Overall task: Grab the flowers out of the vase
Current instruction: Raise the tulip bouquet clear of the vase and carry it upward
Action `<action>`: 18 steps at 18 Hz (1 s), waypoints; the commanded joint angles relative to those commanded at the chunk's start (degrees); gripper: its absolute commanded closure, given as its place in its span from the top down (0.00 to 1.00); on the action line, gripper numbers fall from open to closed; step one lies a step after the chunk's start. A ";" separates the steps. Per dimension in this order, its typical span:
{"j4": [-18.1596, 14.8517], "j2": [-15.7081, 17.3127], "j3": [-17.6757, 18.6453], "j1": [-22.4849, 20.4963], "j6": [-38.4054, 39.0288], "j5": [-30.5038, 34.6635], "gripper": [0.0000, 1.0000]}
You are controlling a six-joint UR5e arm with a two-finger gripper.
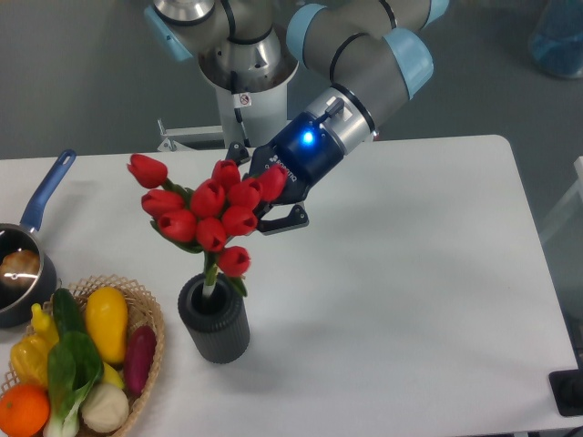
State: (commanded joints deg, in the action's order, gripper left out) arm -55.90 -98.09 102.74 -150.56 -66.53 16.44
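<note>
You have a white table [410,273] with rounded corners. On it, near the front left, stands the dark grey ribbed vase [214,323]. Just left of the vase sits a wicker basket [146,314] of vegetables, and at the left edge a dark saucepan [23,273] with a blue handle.

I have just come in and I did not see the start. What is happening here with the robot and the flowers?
The robot arm is lifting the flowers, a bunch of red tulips, out of the vase. Its pincer is behind the blooms, so the grip itself is mostly hidden. The stems are still in the mouth of the dark grey vase, so the bunch is not yet free. Beside it on the table stand a basket of vegetables and a saucepan, both untouched.
</note>
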 joint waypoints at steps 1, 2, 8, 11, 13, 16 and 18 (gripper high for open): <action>0.00 0.18 0.00 -0.26 0.00 -0.17 0.30; 0.00 0.27 0.00 -0.26 0.00 -0.44 0.30; 0.09 1.06 -0.26 -1.67 1.75 -3.33 0.30; 0.09 1.23 -0.62 -2.46 2.11 -4.57 0.31; 0.09 1.32 -0.70 -2.90 2.11 -4.66 0.31; 0.09 1.41 -1.14 -3.51 2.20 -5.01 0.33; 0.09 1.32 -1.23 -3.69 2.20 -5.45 0.33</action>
State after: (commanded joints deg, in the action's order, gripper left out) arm -55.81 -96.77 101.51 -154.25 -64.34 10.99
